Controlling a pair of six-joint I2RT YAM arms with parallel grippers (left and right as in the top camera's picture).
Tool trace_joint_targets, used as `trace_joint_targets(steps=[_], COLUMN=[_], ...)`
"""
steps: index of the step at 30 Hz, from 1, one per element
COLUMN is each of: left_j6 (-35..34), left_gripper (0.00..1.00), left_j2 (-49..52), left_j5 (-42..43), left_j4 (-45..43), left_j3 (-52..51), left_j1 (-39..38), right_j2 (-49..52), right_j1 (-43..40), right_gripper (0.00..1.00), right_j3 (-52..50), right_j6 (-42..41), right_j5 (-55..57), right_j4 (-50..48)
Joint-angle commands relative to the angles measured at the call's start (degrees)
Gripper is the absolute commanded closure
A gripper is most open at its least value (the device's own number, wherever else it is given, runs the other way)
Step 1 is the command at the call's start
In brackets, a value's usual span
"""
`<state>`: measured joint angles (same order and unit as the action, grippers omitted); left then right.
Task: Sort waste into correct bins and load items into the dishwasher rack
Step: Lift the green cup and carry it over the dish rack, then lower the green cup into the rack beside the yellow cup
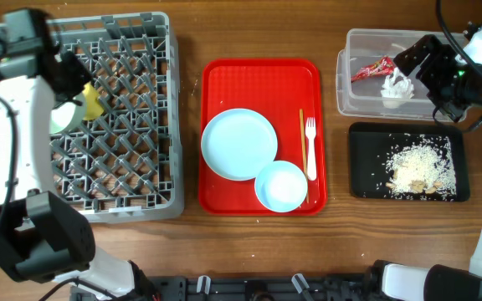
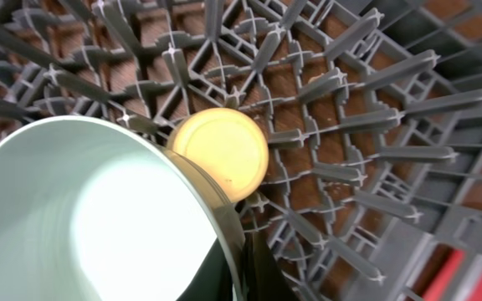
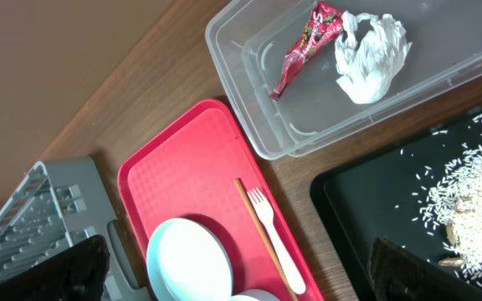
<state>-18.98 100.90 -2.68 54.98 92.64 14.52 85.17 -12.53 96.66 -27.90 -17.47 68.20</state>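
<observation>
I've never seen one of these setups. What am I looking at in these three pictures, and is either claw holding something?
Two robot arms work at a table, each ending in a two-finger claw. One picture looks down from above; the other two come from cameras on the wrists. At the left stands a grey rack with a yellow cup in it. The left gripper is shut on a green bowl over the rack. In the middle, a red tray carries a plate, a white bowl and a fork. At the right, a clear tub holds a wrapper and a napkin; the black tray beside it holds rice. The right gripper hangs open by the tub, holding nothing.
</observation>
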Motion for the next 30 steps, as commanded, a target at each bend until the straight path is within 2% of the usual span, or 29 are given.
trace_joint_targets(steps=[1,11,17,30], left_j6=[0.55,0.55,0.55,0.55], left_gripper=[0.96,0.96,0.96,0.96], left_j2=[-1.11,-0.79,-0.7,-0.7], left_j5=[14.38,48.26,55.36,55.36], left_j4=[-0.94,-1.36,-1.6,-1.14], left_j3=[0.15,0.15,-3.26,-9.09], left_j1=[6.12,20.85,24.33,31.1], right_j2=[0.24,0.24,0.24,0.24], right_j1=[0.13,0.13,0.13,0.13], right_gripper=[0.0,0.0,0.0,0.0], right_j3=[-0.04,-0.04,-0.04,-0.04], right_j6=[0.72,0.72,0.74,0.74], right_j5=[0.74,0.74,0.74,0.74], right_j4=[-0.02,0.0,-0.02,-0.02])
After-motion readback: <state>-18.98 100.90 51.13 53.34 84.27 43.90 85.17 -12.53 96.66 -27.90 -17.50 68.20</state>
